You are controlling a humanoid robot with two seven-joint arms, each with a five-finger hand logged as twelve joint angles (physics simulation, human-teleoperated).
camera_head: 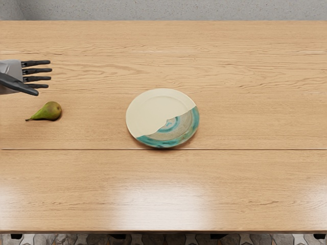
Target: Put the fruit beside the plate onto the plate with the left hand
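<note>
One pear [47,111] on its side on the desk [230,178], at nine o'clock of the plate [153,109] and well apart from it, stem pointing to nine o'clock. Not yet on the plate, not yet touched.

Likely to roll if nudged on its rounded belly rather than gripped on both flanks. Could skid away toward six o'clock or nine o'clock and slip out of a closing grasp. Tapers toward the stem, so liable to squirt free of a pinch set too far that way. Faces a long carry to three o'clock over bare wood, and risks a drop short of the rim under a slack hold. May clip the plate's edge if brought in low, shoving the plate along the desk. Might roll off again if let go with sideways speed, being rounder than flat.

Left hand [23,76] at the picture's nine o'clock edge, at about eleven o'clock of the pear, near it but clear of it. Fingers [38,71] straight and slightly fanned, pointing to three o'clock, thumb stretched out below them. Wide open, holding nothing, touching neither pear nor plate. Height over the desk impossible to judge from this one view. No right arm in sight.
</note>
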